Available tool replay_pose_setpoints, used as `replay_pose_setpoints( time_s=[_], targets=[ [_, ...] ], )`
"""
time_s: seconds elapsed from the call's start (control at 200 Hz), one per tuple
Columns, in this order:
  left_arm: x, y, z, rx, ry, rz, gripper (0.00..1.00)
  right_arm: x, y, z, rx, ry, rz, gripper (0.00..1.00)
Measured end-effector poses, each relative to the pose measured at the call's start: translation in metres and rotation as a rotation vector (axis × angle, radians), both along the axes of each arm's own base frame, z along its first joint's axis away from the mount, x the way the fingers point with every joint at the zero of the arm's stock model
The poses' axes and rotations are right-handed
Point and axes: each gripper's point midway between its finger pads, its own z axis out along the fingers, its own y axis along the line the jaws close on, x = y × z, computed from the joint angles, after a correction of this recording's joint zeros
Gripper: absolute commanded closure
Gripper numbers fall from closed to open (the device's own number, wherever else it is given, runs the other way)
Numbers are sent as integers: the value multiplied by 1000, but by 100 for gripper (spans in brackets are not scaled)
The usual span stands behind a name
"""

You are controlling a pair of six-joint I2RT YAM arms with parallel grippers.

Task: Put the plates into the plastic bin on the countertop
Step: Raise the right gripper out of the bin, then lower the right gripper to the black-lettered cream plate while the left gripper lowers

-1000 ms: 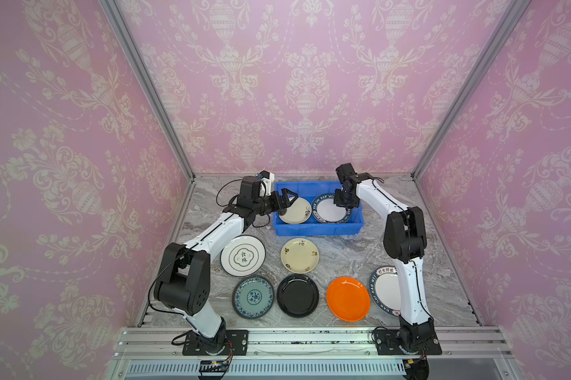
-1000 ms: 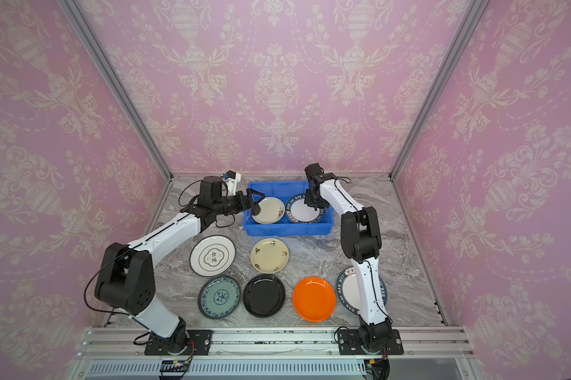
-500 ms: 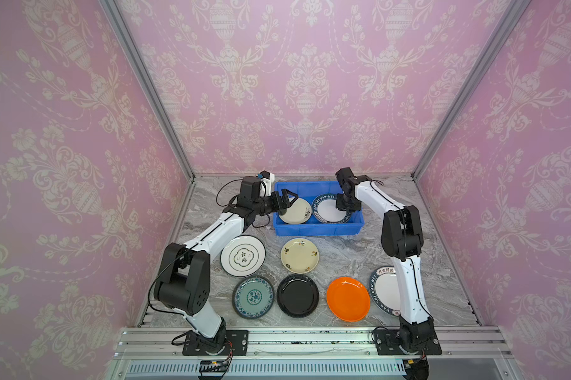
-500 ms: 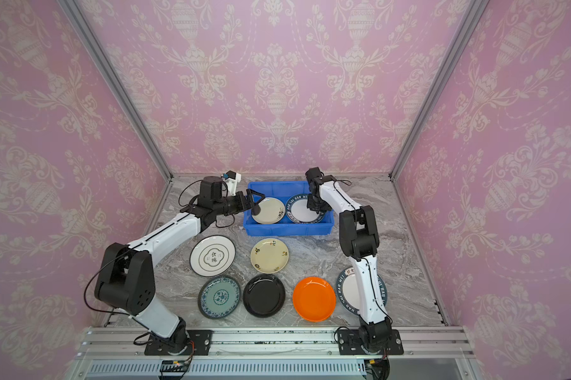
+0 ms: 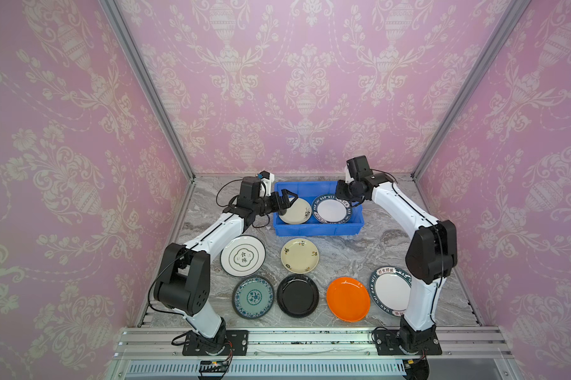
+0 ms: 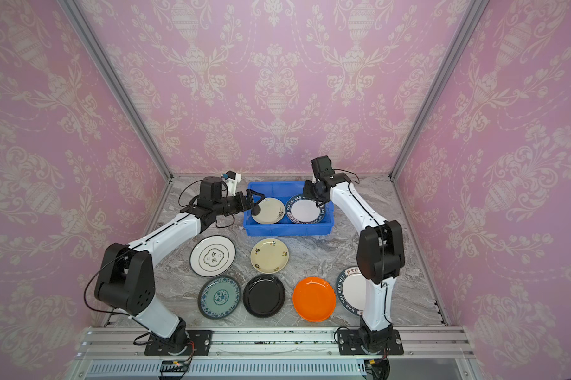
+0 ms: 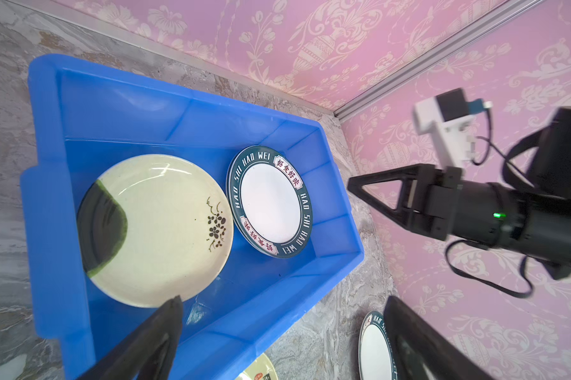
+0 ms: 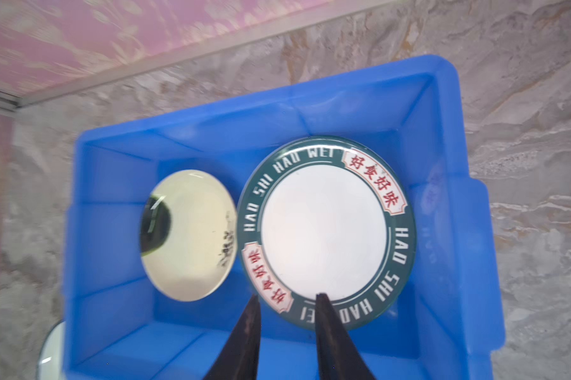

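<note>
The blue plastic bin [image 5: 317, 230] [image 6: 287, 230] stands at the back of the countertop [image 5: 360, 250]. Two plates lie flat in it: a cream plate [image 5: 295, 212] [image 7: 165, 227] [image 8: 188, 235] and a white plate with a dark lettered rim [image 5: 332, 209] [image 7: 271, 200] [image 8: 323, 230]. My left gripper [image 5: 289, 202] [image 6: 257, 202] [image 7: 282, 299] hangs wide open and empty over the bin's left end, beside the cream plate. My right gripper [image 5: 341, 194] [image 6: 307, 194] [image 8: 286, 296] hovers above the lettered plate's far right edge, jaws a little apart, holding nothing.
In front of the bin lie a white plate with Chinese characters [image 5: 242, 256], a cream plate [image 5: 299, 255], a teal-patterned plate [image 5: 253, 297], a black plate [image 5: 297, 295], an orange plate [image 5: 348, 298] and a lettered plate [image 5: 389, 291] half hidden by my right arm.
My right gripper's jaws have parted and it has risen off the lettered plate, which stays in the bin. The left arm has not moved.
</note>
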Motion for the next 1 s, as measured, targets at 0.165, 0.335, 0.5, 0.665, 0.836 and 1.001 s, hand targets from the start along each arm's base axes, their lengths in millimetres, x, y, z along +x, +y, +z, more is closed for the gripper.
replay_pose_setpoints(
  time_s=[0.165,0.335,0.5,0.665,0.836,1.001],
  targets=[
    [-14,4,-16,9,35,-3,3,-59,24,58,163,-117,139,58],
    [-41,11,-14,13,53,-8,3,-141,36,25,208,-11,249,64],
    [-67,15,-2,14,41,-25,3,-206,25,-25,216,129,282,63],
    [-95,5,-19,14,83,-81,3,-237,27,-68,286,229,272,52],
    [-119,-8,-44,20,150,-135,3,-246,39,-112,328,321,256,66],
    [-123,-10,-49,14,159,-143,3,-233,57,-132,373,328,252,63]
  ],
)
